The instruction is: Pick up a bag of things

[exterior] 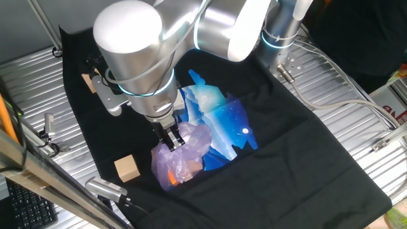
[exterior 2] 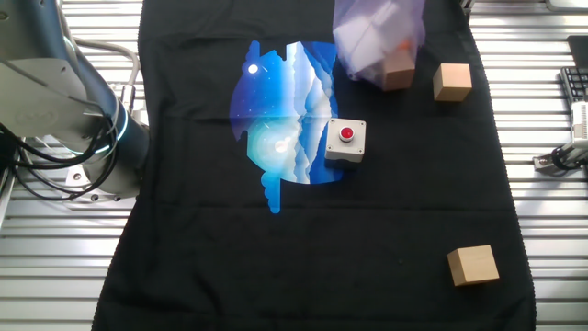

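Bag of things under hand

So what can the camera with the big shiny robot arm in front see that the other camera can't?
Only that view shows the gripper, its fingers down in the top of the pale-purple bag; whether they pinch it is unclear.

Only the other view shows the grey box with the red button and a third wooden cube near the cloth's corner.

Both show the bag, the black cloth with its blue-and-white picture, and wooden cubes.
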Tool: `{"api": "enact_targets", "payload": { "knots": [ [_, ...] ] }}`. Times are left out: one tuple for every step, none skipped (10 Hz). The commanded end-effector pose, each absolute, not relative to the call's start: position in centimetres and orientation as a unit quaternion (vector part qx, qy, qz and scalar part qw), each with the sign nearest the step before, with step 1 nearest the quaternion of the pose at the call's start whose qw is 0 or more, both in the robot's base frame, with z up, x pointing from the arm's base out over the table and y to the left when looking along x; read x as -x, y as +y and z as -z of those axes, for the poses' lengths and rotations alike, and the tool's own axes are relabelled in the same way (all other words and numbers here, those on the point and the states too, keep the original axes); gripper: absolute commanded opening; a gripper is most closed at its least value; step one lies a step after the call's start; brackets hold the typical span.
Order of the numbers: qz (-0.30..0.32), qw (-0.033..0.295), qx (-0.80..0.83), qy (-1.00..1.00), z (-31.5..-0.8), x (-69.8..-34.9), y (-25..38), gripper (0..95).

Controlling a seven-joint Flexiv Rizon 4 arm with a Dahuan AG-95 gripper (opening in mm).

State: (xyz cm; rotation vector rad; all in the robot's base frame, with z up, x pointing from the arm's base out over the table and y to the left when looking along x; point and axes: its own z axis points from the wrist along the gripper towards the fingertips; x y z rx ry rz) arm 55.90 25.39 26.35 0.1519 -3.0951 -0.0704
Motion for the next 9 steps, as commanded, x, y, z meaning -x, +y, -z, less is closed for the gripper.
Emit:
{"api": "enact_targets", "payload": {
  "knots": [
    [0.022, 0.024, -0.049, -0.998, -27.0, -56.1, 25.4, 0.0],
    [0.022, 0.026, -0.049, -0.998, -27.5, -56.3, 25.4, 0.0],
    [0.021, 0.027, -0.049, -0.998, -27.7, -56.4, 25.5, 0.0],
    [0.022, 0.027, -0.049, -0.998, -27.9, -56.4, 25.4, 0.0],
    [0.023, 0.026, -0.049, -0.998, -28.0, -56.4, 25.4, 0.0],
    [0.024, 0.026, -0.049, -0.998, -28.2, -56.3, 25.4, 0.0],
    [0.024, 0.026, -0.049, -0.998, -28.4, -56.3, 25.3, 0.0],
    [0.024, 0.027, -0.05, -0.998, -28.7, -56.2, 25.2, 0.0],
    [0.024, 0.028, -0.05, -0.998, -29.1, -56.0, 25.1, 0.0]
  ]
}}
